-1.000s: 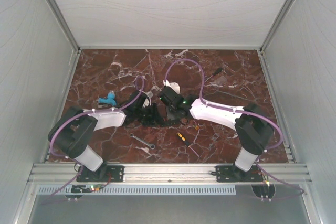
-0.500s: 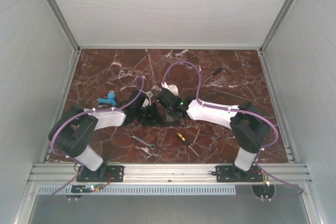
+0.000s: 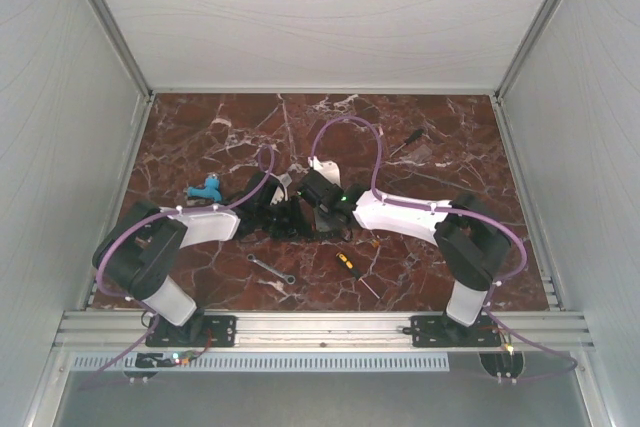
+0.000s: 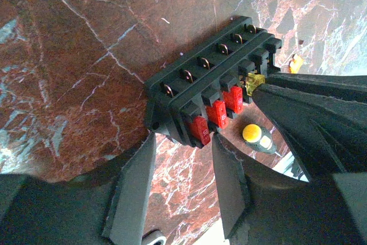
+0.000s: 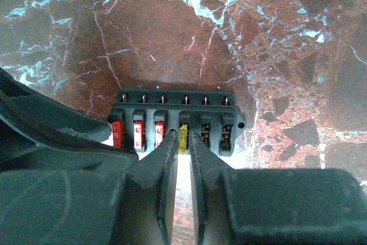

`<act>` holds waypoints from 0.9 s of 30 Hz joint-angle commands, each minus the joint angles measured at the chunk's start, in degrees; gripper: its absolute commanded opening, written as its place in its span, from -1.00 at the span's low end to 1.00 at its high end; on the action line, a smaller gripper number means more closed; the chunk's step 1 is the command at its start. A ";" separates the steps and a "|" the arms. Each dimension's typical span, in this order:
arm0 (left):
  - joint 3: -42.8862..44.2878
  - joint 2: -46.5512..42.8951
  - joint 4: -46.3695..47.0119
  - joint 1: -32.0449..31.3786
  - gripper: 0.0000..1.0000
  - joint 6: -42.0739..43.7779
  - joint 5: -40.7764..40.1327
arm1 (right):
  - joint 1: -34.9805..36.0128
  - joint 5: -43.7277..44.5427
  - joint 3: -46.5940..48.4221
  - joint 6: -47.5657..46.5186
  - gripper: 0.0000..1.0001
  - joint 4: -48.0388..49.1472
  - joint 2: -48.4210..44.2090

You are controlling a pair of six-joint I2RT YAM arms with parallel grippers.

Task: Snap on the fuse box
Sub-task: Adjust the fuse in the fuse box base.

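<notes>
The right arm (image 3: 400, 212) has edged left; the right gripper (image 5: 182, 144) pinches a yellow fuse (image 5: 183, 135) mid-row in the fuse box (image 5: 178, 110), lying crosswise before it on the table (image 5: 172, 38), left gripper (image 4: 182, 162) clamping its end.

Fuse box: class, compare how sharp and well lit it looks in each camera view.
Left wrist: fuse box crisp, its red fuses bright, near fingers soft and dark. Right wrist: sharp, casting a shadow onto the marble behind. Top external: a small dark shape, detail lost.
</notes>
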 commanded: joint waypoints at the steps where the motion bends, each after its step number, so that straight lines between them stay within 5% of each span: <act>1: 0.04 1.71 -1.55 0.09 -0.09 1.21 -1.33 | 0.38 2.74 1.07 1.54 -0.79 1.85 -0.02; 27: -0.13 1.87 -1.51 0.08 -0.10 0.95 -1.16 | 0.85 1.98 1.22 2.69 -1.00 -1.68 2.83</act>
